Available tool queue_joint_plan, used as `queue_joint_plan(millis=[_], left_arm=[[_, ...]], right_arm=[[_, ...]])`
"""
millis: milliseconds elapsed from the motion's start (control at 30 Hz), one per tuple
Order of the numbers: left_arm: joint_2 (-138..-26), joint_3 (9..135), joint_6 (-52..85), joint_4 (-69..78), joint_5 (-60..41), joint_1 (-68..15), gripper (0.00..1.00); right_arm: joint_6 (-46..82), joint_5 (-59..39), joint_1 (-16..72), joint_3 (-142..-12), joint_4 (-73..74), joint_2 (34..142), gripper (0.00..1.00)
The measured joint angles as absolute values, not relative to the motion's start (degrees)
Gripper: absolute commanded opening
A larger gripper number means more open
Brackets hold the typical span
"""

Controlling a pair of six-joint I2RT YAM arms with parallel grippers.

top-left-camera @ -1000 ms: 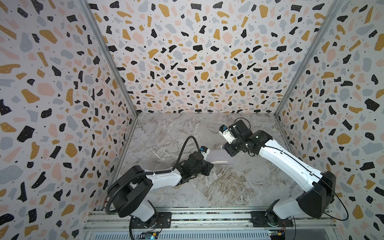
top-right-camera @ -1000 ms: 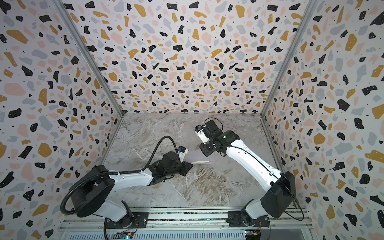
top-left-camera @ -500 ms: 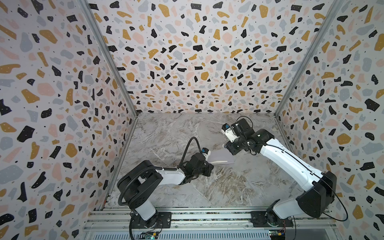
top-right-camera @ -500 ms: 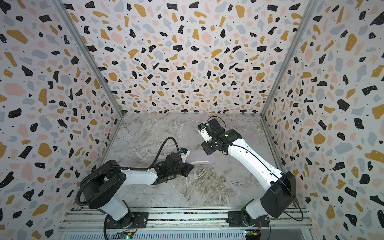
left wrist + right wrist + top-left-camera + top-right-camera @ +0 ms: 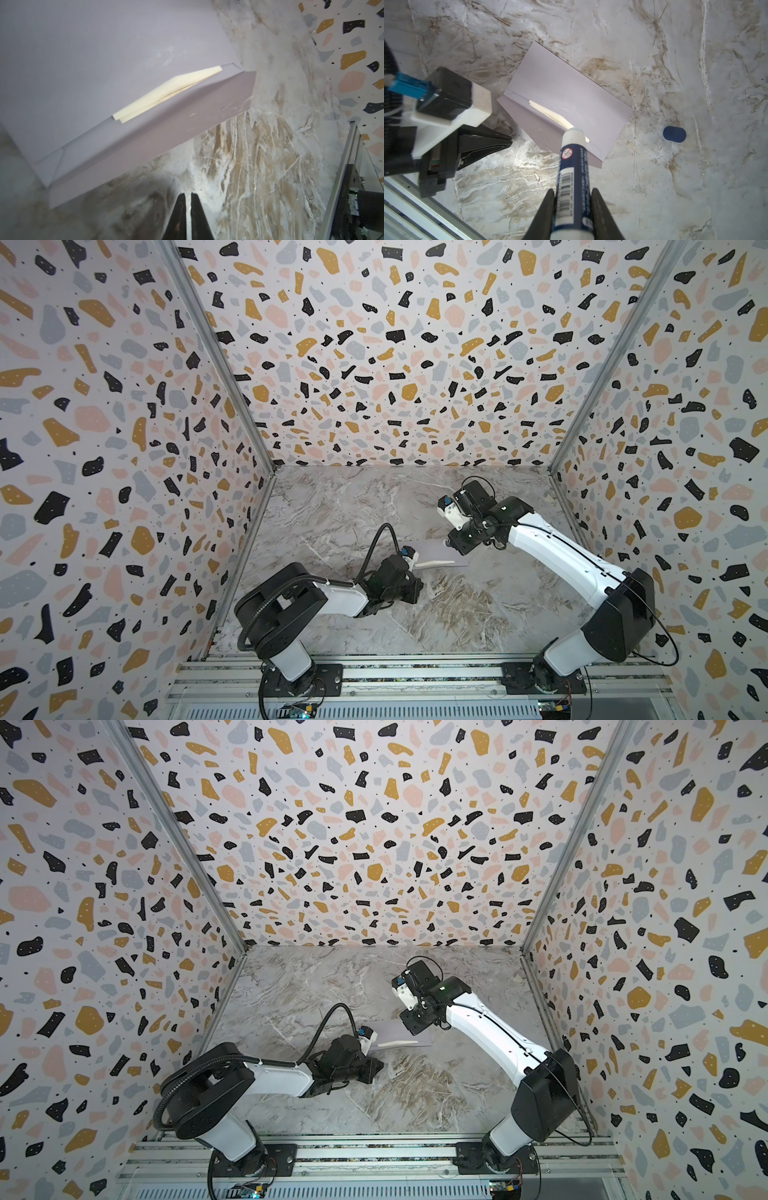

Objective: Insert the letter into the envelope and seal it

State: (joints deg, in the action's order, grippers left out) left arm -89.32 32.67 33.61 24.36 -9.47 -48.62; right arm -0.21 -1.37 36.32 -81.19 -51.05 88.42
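- Envelope (image 5: 434, 551): lies flat on the desk (image 5: 332, 510), mid-floor between the two arms in both top views. Long axis runs roughly 9-to-3 o'clock.
- Letter (image 5: 166, 93): already in the pocket. Only a cream edge strip shows at the mouth, bowed up a little.
- Flap (image 5: 166, 135): open, folded out on the 6 o'clock side of the envelope. Not sealed.
- Right pincer (image 5: 573, 191): pinching a glue stick (image 5: 574, 166) by its barrel, cap off. The blue cap (image 5: 674, 134) sits on the desk, well apart from the envelope.
- In a top view this pincer stands at about 2 o'clock of the envelope. The stick's white tip points at the fold line between mouth and flap. Cannot tell whether it touches.
- Left pincer (image 5: 188, 195): fingers pressed almost together, nothing between them. It sits low at about 7 o'clock of the envelope, just beside the flap's free edge.
- Judgement: step in hand is gluing the flap. The move turns on the flap strip lying along the 9-to-3 axis, so the stroke should run that way. The right arm is nearer and holds the tool.
- Judgement: the left arm is placed to turn the flap over toward 12 o'clock afterwards.
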Motion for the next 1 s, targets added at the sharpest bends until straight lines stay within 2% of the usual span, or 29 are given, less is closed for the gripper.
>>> queue_joint_plan(millis=[133, 300, 667, 1000], left_arm=[[-79.09, 34.98, 32.42, 21.37, -6.35, -48.62, 0.23], [-74.0, 38.92, 30.65, 20.67, -2.94, -48.01, 0.23], [-91.59, 45.82, 27.92, 16.75, -6.31, -45.69, 0.12], [-97.19, 45.45, 27.81, 18.13, -8.64, -45.71, 0.09]], right_arm=[[-0.08, -0.08, 36.32, -81.58, -50.98, 88.36, 0.0], [-0.08, 0.03, 36.21, -81.62, -51.03, 88.12, 0.0], [-0.1, -0.4, 36.1, -82.74, -52.27, 88.09, 0.0], [-0.08, -0.71, 36.03, -82.76, -52.36, 88.09, 0.0]])
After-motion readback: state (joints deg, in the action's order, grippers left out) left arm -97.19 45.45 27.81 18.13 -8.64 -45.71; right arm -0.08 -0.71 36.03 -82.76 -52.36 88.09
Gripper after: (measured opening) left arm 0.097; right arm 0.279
